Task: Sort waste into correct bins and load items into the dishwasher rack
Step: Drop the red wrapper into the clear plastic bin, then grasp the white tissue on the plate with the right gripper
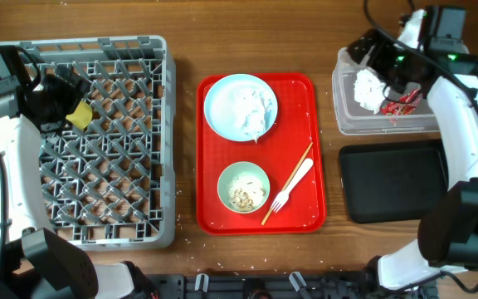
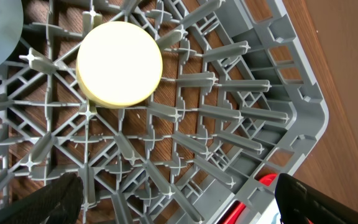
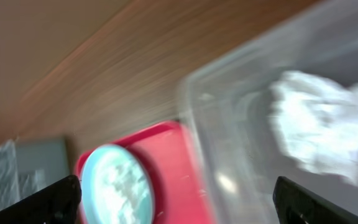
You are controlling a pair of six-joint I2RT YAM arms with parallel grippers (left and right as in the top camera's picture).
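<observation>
My left pincer point(image 2: 178, 190) hangs over the grey rack point(image 1: 114, 166), jaws spread wide with nothing between them. The yellow cup point(image 2: 120, 63) sits bottom-up on the lattice ahead of my fingers point(image 2: 55, 200), clear of them.

On the red tray point(image 1: 305, 91) are the blue plate point(image 1: 240, 105), the green bowl point(image 1: 243, 187) with scraps point(image 1: 241, 198) in it, and the white fork point(image 1: 293, 184) alongside the chopsticks point(image 1: 297, 170).

My right pincer point(image 3: 179, 196) is at the clear tub point(image 1: 388, 124), likewise wide open and empty. The crumpled napkin point(image 3: 319, 124) lies inside the tub, ahead of my fingers and off to one side. A red wrapper strip point(image 1: 401, 104) lies next to the napkin. The black tray point(image 1: 392, 181) sits just beside the tub.
</observation>
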